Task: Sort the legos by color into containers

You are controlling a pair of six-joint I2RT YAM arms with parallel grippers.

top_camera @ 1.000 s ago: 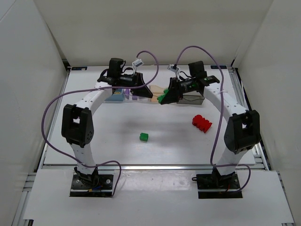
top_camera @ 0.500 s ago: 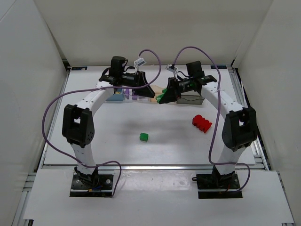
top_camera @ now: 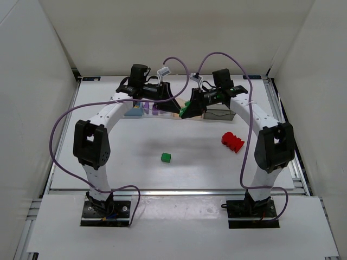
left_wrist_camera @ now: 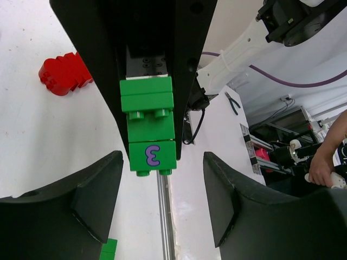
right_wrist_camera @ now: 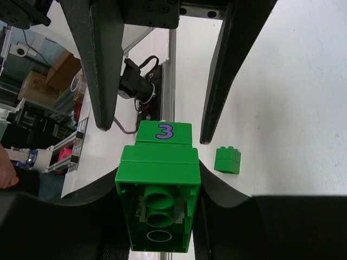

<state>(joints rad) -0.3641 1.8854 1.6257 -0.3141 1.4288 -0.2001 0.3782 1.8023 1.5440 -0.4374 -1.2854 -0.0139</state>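
A white counter (top_camera: 135,157) sits inside white walls (top_camera: 173,32), with a red lego (top_camera: 232,141) and a small green brick (top_camera: 166,157) lying loose on it. The right end effector (top_camera: 187,112) is clamped on the green lego (right_wrist_camera: 160,179), held above the far middle, near the grey container (top_camera: 219,114). The left end effector (top_camera: 174,110) faces it with fingers apart and empty, both arms arching forward and inward.

Both arms meet at back-centre of the table (top_camera: 130,157): L gripper (top_camera: 174,106) comes in from the left and R gripper (top_camera: 187,110) from the right, tips facing. Brick stack (left_wrist_camera: 149,130) sits btw R gripper's fingers, its far end near the gap btw L's fingers. Containers (top_camera: 219,114) are in a row just behind/under both. Small loose brick (top_camera: 166,157) is mid-table, in front. Brick cluster (top_camera: 233,141) is to its right, well apart, in front of the row's right end.
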